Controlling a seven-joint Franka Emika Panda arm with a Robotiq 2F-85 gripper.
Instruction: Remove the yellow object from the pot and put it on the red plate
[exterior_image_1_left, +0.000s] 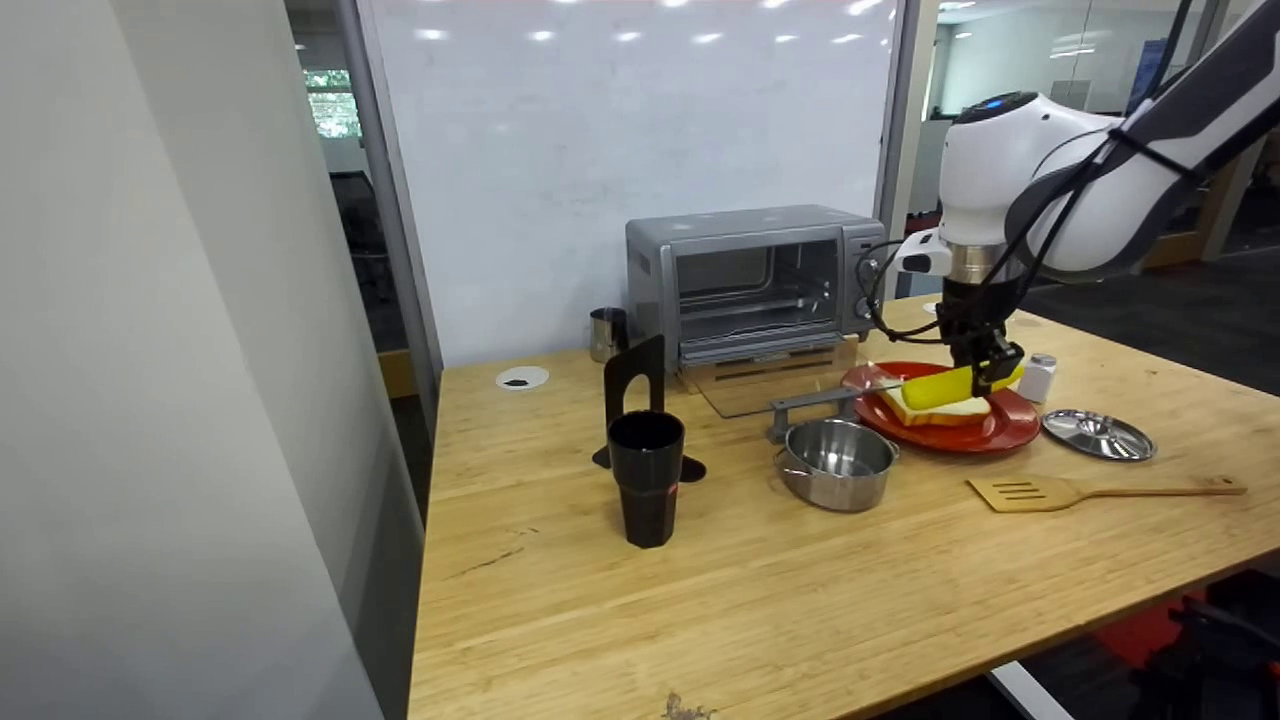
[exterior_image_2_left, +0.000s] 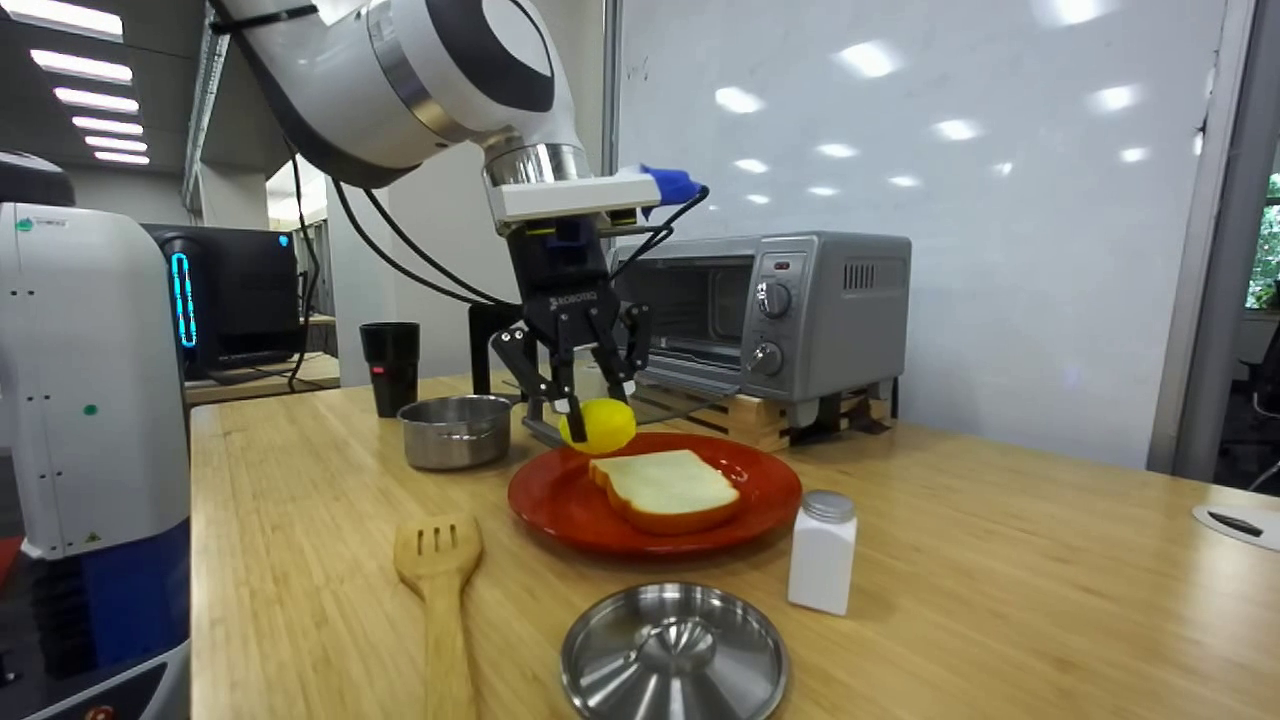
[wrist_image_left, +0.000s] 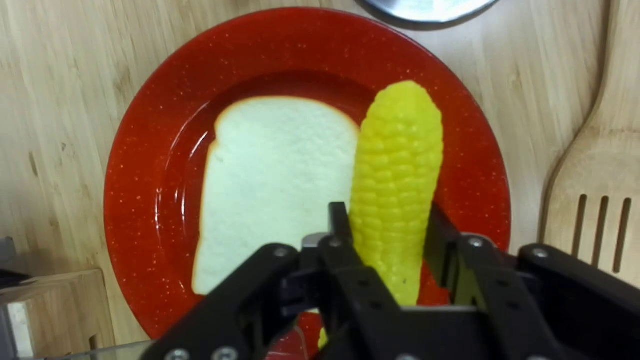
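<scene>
The pot stands upright on the tabletop with its lid off; in an exterior view its metal floor is exposed. The corn is outside the pot, gripped by the claw over the red plate. The red plate, near the pot, carries a slice of bread lying flat. The black cup stands upright; its interior is too dark to read. The metal cup, near the toaster oven, is upright, its contents hidden from view. The toaster oven stands open at the front. The shaker is upright just beside the red plate; what it holds is not visible. The lid lies just beside the red plate, and the spatula lies flat near both.

In both exterior views the arm reaches in from above, bends, and points the claw downward. The wrist view shows the claw's fingers against opposite sides of the corn, nearer one end. From there the corn overlaps the edge of the bread on the spatula's side; whether the two touch cannot be determined.
</scene>
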